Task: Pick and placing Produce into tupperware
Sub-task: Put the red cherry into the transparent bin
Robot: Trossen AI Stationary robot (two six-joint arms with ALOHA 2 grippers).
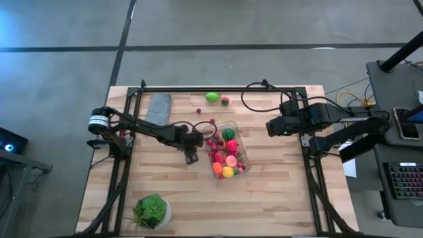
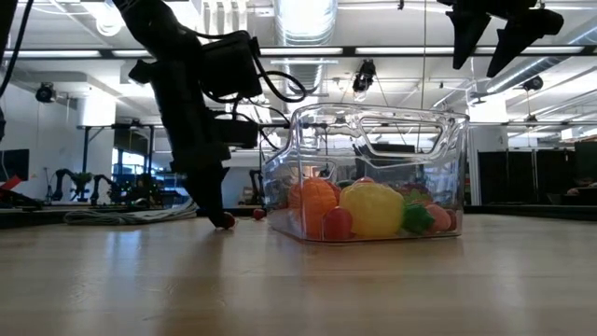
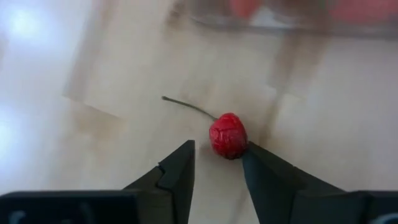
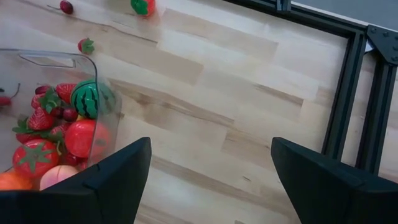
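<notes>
Looking straight down from the high view, I see the wooden table (image 1: 264, 198) with the clear tupperware (image 1: 239, 137) near its middle, already heaped with produce: red berries, a striped melon (image 1: 229, 133), orange, yellow and pink pieces. My left gripper (image 1: 191, 157) reaches in from the left and sits low, just beside the tub's left wall. The right gripper (image 1: 271, 127) waits apart from the tub on its right side. A green fruit (image 1: 211, 97) and a small red and green piece (image 1: 225, 100) lie loose near the far edge, with a tiny dark berry (image 1: 197, 111) closer in. A grey cloth (image 1: 158, 108) and a leafy green head (image 1: 151, 210) sit off to the left.

At table height, the low view shows the left arm's fingers coming down to the wood beside a small red berry (image 2: 227, 220), with another red berry (image 2: 258, 214) near the tub.

Through the left wrist view, the fingers are spread, and a red berry (image 3: 227, 135) with a thin stem rests on the table at their tips, touching one finger (image 3: 264, 171). It is not yet pinched.

Through the right wrist view, that gripper's fingers are spread wide and hold nothing, high over bare wood beside the tub.

I judge the task well advanced: most fruit is in, a handful remains outside.
</notes>
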